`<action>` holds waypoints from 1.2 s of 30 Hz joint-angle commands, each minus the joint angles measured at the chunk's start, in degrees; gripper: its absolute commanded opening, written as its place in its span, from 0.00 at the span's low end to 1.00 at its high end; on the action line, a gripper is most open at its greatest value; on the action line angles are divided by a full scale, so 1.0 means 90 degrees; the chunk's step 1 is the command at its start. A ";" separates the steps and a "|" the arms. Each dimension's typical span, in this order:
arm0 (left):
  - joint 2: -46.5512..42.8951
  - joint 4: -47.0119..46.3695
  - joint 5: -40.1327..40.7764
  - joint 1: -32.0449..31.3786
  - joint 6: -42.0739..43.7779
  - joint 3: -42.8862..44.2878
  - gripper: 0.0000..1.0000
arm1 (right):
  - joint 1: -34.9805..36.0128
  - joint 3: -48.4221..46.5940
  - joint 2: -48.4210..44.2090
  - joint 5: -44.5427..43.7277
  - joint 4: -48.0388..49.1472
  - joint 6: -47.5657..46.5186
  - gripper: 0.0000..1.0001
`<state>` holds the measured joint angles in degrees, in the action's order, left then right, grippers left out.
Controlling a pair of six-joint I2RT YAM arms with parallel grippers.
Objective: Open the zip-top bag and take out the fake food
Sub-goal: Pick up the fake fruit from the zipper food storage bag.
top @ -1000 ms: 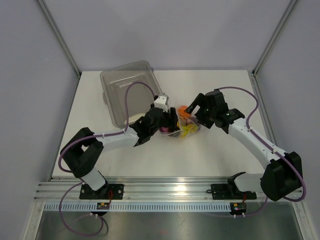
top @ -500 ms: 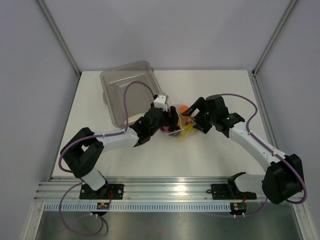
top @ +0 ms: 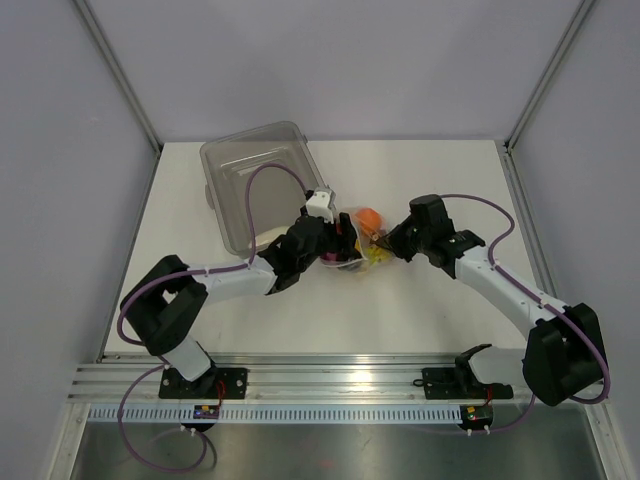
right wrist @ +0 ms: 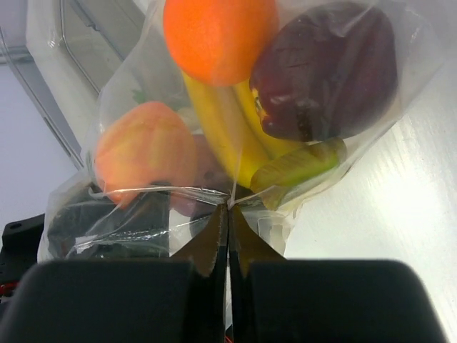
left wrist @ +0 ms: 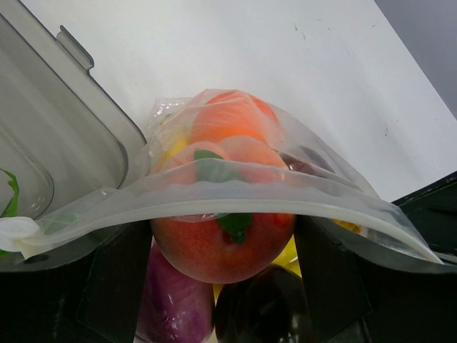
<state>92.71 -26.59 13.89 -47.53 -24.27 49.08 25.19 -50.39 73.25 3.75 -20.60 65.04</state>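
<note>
The zip-top bag (top: 360, 243) is lying on the white table (top: 450, 170) just off the near right corner of the clear-grey tub (top: 255, 185), touching or nearly touching that corner. Its thin clear film is crinkling and bulging around the fake food packed inside. An orange (right wrist: 218, 32) is sitting at the end of the bag farthest from the arms' bases, a yellow banana bunch (right wrist: 228, 136) is running down the middle, a dark red apple (right wrist: 328, 71) is pressing against the side away from the tub, and a peach with a green leaf (left wrist: 214, 239) is filling the side nearest the tub, with a purple piece (left wrist: 175, 307) and a dark round piece (left wrist: 264, 314) beneath it. The bag's thick rim is stretching as a pale band across the left wrist view. The left gripper (top: 335, 250) is reaching in along the tub's near side, its fingers (left wrist: 114, 286) standing wide and clasping the peach on both sides. The right gripper (right wrist: 228, 214) is coming at the bag from the side away from the tub, its arm bending at the elbow and sloping down, and its fingertips are pressing tightly together on a fold of the bag's film.
</note>
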 commanded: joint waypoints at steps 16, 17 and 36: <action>-0.0681 0.0562 -0.1444 0.0007 -0.0701 0.0250 0.50 | 0.0033 0.0140 -0.0229 -0.2944 -0.0054 0.0108 0.00; -0.0720 0.0591 -0.1504 0.0007 -0.0731 0.0259 0.50 | 0.0033 0.0111 -0.0210 -0.3004 -0.0103 0.0108 0.00; -0.0974 -0.0980 -0.3477 0.0310 -0.1375 -0.0258 0.51 | 0.0033 0.0081 -0.0122 -0.3630 -0.0436 0.0225 0.00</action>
<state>86.94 -25.45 -12.80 -45.82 -34.33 48.03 25.50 -49.12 72.49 -25.63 -23.88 66.13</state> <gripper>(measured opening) 0.750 0.009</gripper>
